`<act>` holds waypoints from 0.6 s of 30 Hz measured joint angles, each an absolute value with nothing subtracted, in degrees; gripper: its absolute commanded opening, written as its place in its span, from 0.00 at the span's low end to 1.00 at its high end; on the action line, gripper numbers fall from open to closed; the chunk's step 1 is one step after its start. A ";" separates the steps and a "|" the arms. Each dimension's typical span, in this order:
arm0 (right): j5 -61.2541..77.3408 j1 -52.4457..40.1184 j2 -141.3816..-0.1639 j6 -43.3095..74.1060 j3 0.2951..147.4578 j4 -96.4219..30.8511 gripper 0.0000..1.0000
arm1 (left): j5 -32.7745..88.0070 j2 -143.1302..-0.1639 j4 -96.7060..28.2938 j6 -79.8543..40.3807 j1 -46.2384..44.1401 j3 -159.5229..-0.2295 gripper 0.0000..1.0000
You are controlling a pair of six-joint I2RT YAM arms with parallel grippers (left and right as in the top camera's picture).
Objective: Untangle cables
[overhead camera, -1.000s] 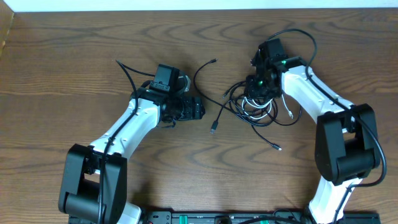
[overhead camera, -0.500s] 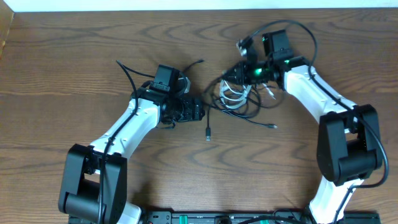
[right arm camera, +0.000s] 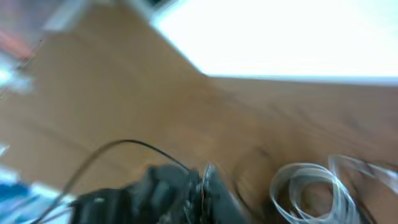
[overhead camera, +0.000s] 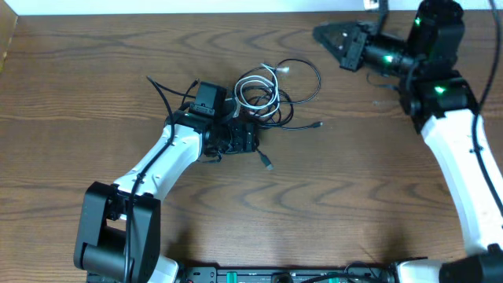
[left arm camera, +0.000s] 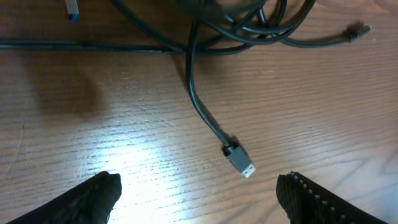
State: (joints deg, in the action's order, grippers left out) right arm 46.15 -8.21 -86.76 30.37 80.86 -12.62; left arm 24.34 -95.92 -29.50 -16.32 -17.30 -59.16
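Observation:
The cables [overhead camera: 271, 106] lie in a tangle at the table's middle, several black cords looped around a white coil [overhead camera: 253, 93]. My left gripper [overhead camera: 250, 143] sits low just in front of the tangle, open. In the left wrist view a black cord ends in a USB plug [left arm camera: 239, 163] on the wood between and ahead of my left gripper [left arm camera: 199, 199]. My right gripper [overhead camera: 324, 34] is raised at the right, shut. The blurred right wrist view shows the right gripper [right arm camera: 204, 177] closed, with the white coil [right arm camera: 311, 186] below it; whether a cord is pinched is unclear.
A thicker black wire [overhead camera: 161, 93] arcs off the left arm. A black plug end [overhead camera: 317, 124] trails right of the tangle. The table's far edge [overhead camera: 236, 13] runs along the top, and an equipment rail [overhead camera: 275, 275] lines the near edge.
The tangle has slid left, up against my left gripper. My right gripper has shut, then lifted high. The left arm has not moved.

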 measured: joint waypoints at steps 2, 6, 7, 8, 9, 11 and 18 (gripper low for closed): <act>39.66 -8.14 -85.86 28.45 80.86 -18.90 0.01 | 24.34 -95.92 -29.47 -16.32 -17.30 -59.16 0.85; 28.05 -8.03 -85.62 22.65 81.47 -33.98 0.09 | 24.38 -95.92 -26.35 -16.32 -17.06 -59.16 0.86; 25.52 -7.97 -85.62 20.99 81.97 -37.91 0.14 | 24.38 -95.88 -24.84 -16.34 -16.82 -59.11 0.86; 23.68 -7.94 -85.52 20.08 82.17 -41.19 0.15 | 24.51 -95.81 -22.92 -16.34 -16.56 -59.05 0.86; 19.86 -7.86 -85.41 19.03 82.48 -45.71 0.14 | 24.58 -95.64 -19.81 -16.36 -16.08 -59.07 0.86; 15.03 -7.84 -85.38 18.09 82.61 -49.98 0.27 | 24.56 -94.94 -15.66 -16.47 -15.29 -59.13 0.86; 6.24 -7.84 -85.38 14.11 82.61 -56.77 0.53 | 20.10 -94.13 -8.38 -22.68 -14.68 -59.20 0.87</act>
State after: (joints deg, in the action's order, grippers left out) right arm 6.24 -7.84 -85.38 14.11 82.61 -56.77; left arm 20.10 -94.13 -8.38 -22.68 -14.68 -59.20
